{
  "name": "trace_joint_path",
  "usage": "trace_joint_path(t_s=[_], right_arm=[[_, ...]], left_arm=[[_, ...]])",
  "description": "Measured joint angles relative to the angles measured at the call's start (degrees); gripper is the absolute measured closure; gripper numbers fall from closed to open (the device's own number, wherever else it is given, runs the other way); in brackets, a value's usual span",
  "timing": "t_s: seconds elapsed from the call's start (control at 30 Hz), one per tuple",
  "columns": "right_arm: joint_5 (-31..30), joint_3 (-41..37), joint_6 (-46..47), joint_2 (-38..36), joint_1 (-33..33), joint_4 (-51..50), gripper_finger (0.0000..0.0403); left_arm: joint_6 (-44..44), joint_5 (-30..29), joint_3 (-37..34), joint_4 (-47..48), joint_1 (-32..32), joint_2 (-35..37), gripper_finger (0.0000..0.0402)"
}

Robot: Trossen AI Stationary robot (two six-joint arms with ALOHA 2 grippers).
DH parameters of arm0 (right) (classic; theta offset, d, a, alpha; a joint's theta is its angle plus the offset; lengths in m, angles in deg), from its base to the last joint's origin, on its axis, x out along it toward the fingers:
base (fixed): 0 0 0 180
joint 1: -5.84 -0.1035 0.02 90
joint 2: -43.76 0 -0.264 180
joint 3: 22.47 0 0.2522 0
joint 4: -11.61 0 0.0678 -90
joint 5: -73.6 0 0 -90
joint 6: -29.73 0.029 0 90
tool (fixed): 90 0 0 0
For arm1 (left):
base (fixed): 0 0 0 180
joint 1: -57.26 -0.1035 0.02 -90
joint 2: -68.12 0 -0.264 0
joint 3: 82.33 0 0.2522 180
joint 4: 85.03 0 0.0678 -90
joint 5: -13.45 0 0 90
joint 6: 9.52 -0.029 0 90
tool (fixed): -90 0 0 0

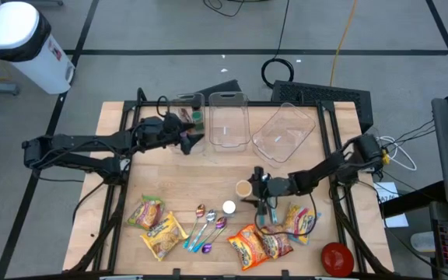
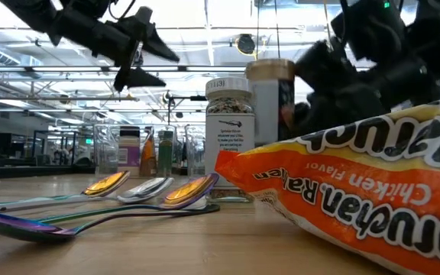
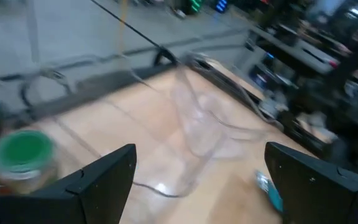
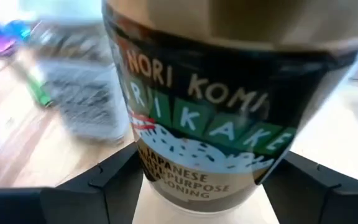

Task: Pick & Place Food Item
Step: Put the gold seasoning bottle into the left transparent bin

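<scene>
Two arms are at work. Right claw [image 1: 260,185] brackets the furikake jar [image 4: 197,106] at mid-bench, apparently clamped; releasing seems next. Left claw [image 1: 187,134] hangs open above the containers [image 1: 228,120].

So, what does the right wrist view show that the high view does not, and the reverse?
Only the right wrist view shows the label of the furikake jar, which reads "Nori Komi Furikake" and "Japanese multi-purpose seasoning", with the right gripper fingers on either side of it.

Only the high view shows the whole table: the left gripper near the clear containers, the ramen packets and the red bowl.

Both show the furikake jar, a second jar with a white lid beside it, and the spoons.
</scene>
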Motion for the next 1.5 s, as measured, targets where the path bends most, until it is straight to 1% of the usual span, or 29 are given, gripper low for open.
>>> trace_joint_path(t_s=[0.07,0.2,0.27,0.37,0.47,0.57,0.67,0.77,0.9,1.03,1.17,1.27,1.3,1.37,1.5], right_arm=[[-1.05,0.0,0.53,-2.99,0.94,-3.08,0.0135],[-0.66,0.05,2.82,-7.85,4.11,-5.29,0.0133],[1.67,0.09,3.01,-9.14,6.09,-5.31,0.0134],[4.59,0.43,3.73,-9.37,8.34,-5.84,0.0135],[5.19,1.37,3.96,-8.95,9.79,-7.49,0.0135],[5.15,2.49,3.85,-7.85,10.6,-9.89,0.0131],[5.17,2.42,3.83,-7.88,10.73,-11.2,0.0132],[5.03,2.45,3.85,-7.94,10.71,-12.16,0.0134],[4.95,2.45,3.83,-7.93,10.71,-11.89,0.013],[4.99,2.4,3.91,-7.93,10.71,-12.42,0.0131],[4.79,2.4,3.79,-7.9,10.78,-12.34,0.0132],[4.92,2.4,3.62,-7.9,10.78,-12.14,0.0129],[4.84,2.4,4.0,-7.9,10.72,-12.11,0.013],[4.81,2.4,3.99,-7.9,10.8,-12.21,0.0131],[4.7,2.4,4.01,-7.93,10.8,-12.24,0.0132]], left_arm=[[-0.41,2.68,3.67,4.87,0.01,-0.01,0.0039],[-3.96,3.59,14.51,18.87,0.85,-3.0,0.0039],[-6.49,3.77,20.38,26.6,1.97,-5.96,0.0039],[-10.79,4.41,29.66,33.95,4.3,-12.06,0.0039],[-15.37,5.36,38.77,41.05,7.03,-19.75,0.0039],[-20.13,7.3,46.81,45.03,9.67,-27.26,0.0039],[-23.97,8.71,52.23,45.46,12.23,-33.41,0.0039],[-27.52,8.62,54.62,44.68,14.53,-38.01,0.0039],[-30.91,8.48,55.15,43.17,16.55,-41.54,0.0039],[-31.41,5.44,55.16,41.42,17.32,-44.17,0.0039],[-31.37,1.01,55.17,40.32,17.4,-44.88,0.0039],[-31.32,-3.55,55.17,40.36,17.41,-44.88,0.0039],[-31.11,-3.81,55.17,40.31,17.3,-44.88,0.0039],[-31.11,-6.28,55.17,40.29,17.47,-44.86,0.0039],[-30.98,-6.11,55.17,40.28,17.4,-44.86,0.0039]])
